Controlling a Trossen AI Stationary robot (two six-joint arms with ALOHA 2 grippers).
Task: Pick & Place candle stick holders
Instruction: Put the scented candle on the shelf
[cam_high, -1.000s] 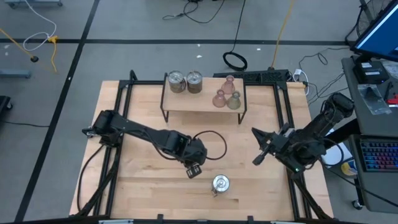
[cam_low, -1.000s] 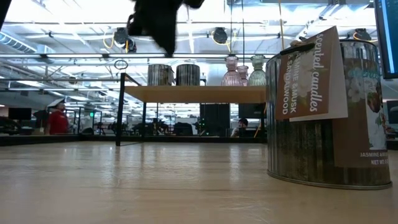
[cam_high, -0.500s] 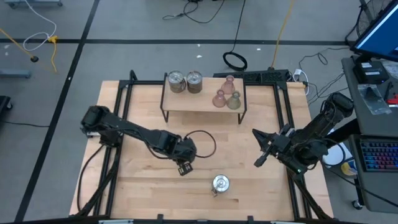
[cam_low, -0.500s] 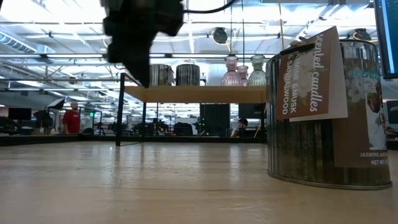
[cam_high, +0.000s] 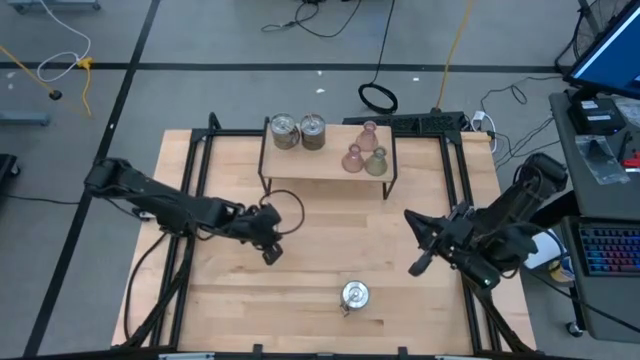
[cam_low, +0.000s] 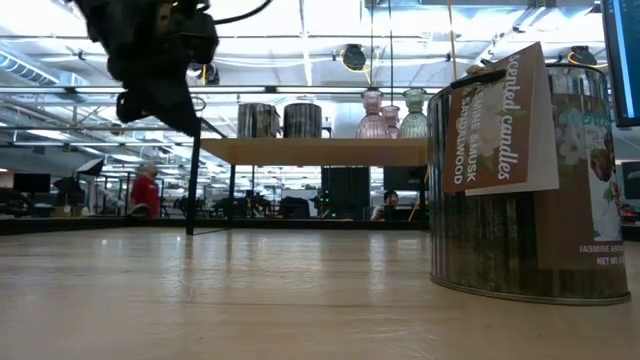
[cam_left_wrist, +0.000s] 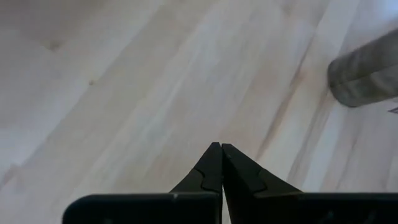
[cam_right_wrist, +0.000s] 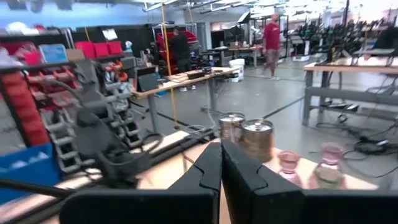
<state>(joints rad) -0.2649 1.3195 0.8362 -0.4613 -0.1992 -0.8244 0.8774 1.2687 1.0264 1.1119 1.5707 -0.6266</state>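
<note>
Left gripper (cam_high: 270, 252): has drawn back toward the table's left since a second ago, away from the lone silver holder (cam_high: 354, 294); fingers pressed together, holding nothing. Silver holder: stands alone near the front edge of the table (cam_high: 330, 250). Shelf (cam_high: 326, 160): at the back, carries two silver holders (cam_high: 298, 131) on its left and three glass holders (cam_high: 364, 153) on its right. Right gripper (cam_high: 417, 244): waits at the right side, fingers together, empty.

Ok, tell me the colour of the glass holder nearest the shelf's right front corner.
Olive green. That glass holder shows best in the high view.
</note>
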